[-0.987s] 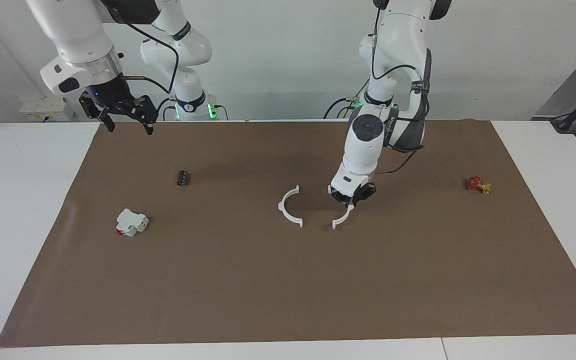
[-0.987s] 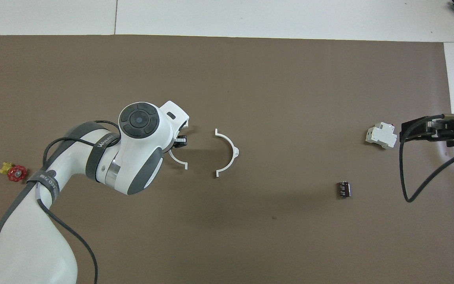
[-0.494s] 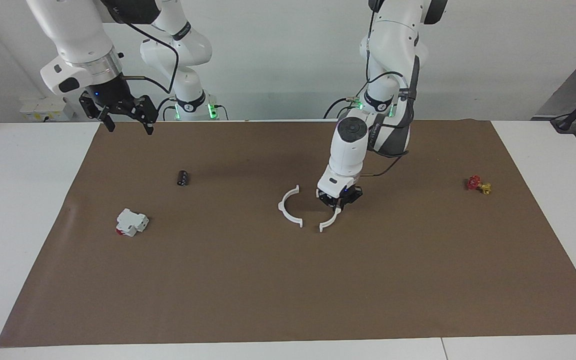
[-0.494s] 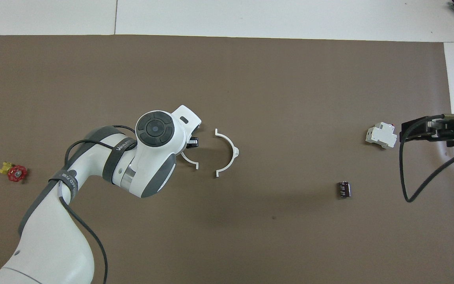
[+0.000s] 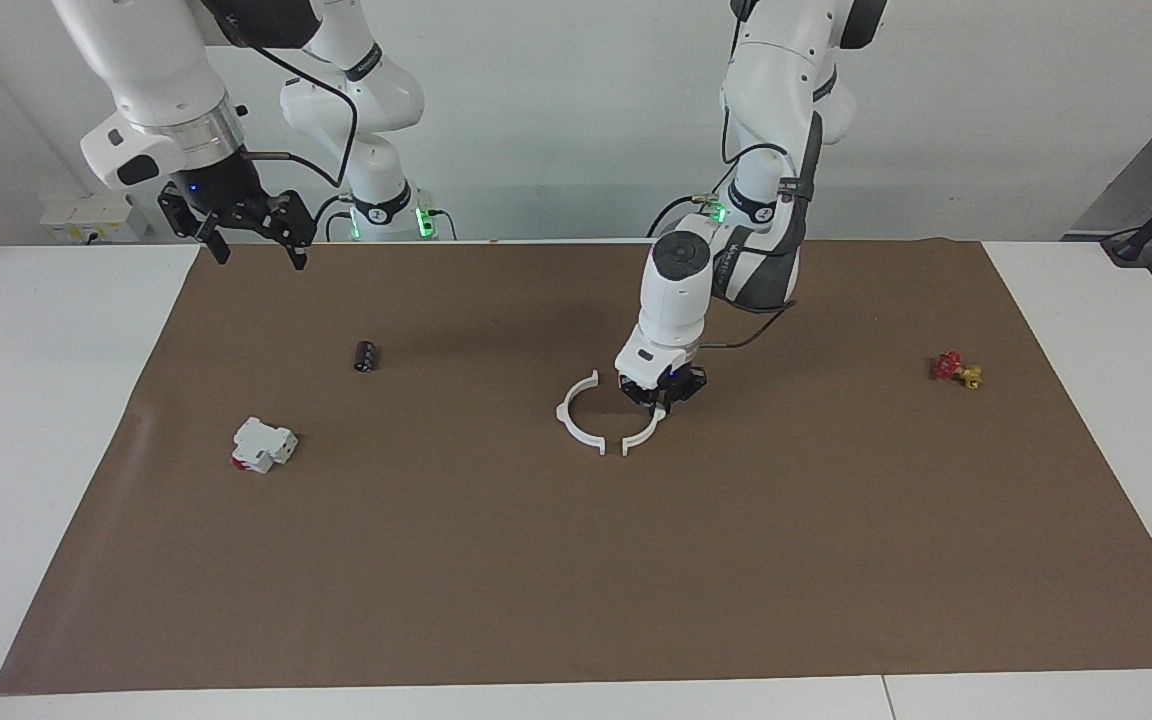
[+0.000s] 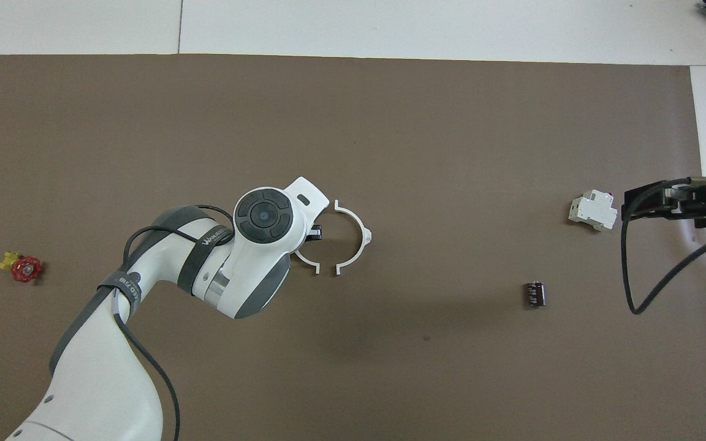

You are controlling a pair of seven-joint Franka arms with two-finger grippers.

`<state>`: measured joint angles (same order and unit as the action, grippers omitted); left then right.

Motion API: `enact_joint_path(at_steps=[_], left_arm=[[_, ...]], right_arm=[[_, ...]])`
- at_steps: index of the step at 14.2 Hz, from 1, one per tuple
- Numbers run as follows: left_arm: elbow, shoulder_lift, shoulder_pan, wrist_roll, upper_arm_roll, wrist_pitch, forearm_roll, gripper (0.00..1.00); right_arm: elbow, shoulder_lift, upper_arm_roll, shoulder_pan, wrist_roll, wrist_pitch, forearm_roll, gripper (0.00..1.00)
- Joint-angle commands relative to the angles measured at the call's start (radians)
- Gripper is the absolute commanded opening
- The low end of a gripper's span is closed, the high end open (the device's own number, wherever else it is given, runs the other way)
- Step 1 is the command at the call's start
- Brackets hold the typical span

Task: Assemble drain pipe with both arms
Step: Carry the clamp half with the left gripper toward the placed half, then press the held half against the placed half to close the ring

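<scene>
My left claw (image 5: 660,397) is clamped on one white half-ring (image 5: 642,435), low over the brown mat (image 5: 576,560). Since a sec ago I've carried it sideways toward the right arm's end of the table, so the gap to the other half-ring (image 5: 576,418) has shrunk a lot. That one lies flat on the mat mid-table and hasn't moved. The end tabs away from the robots are now just beside each other, not yet touching; the tabs nearer the robots are a small gap apart too. So, as I judge it, the two halves nearly make a ring: a short last push w/ tabs lined up should close it.

My right claw (image 5: 254,240) hasn't stirred; it waits w/ fingers apart, holding nothing, up over the mat's edge at the right arm's end.

Elsewhere: a black cylinder (image 5: 366,356), a white block w/ red end (image 5: 262,445), a red-and-yellow valve (image 5: 956,369), all well apart from the rings.
</scene>
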<state>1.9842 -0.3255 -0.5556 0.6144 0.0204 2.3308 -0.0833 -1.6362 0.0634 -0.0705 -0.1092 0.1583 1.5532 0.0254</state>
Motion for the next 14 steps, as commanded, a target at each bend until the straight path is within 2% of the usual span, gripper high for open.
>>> enact_joint_path(at_steps=[1,14], left_arm=[[0.038,0.017,-0.026,0.045,-0.014,0.027,-0.019,0.00],[0.030,0.009,-0.044,0.067,-0.014,0.022,-0.021,0.00]], right_arm=[[-0.005,0.013,0.008,0.013,-0.032,-0.012,-0.002,1.00],[-0.005,0.013,0.008,0.013,-0.032,-0.012,-0.002,1.00]])
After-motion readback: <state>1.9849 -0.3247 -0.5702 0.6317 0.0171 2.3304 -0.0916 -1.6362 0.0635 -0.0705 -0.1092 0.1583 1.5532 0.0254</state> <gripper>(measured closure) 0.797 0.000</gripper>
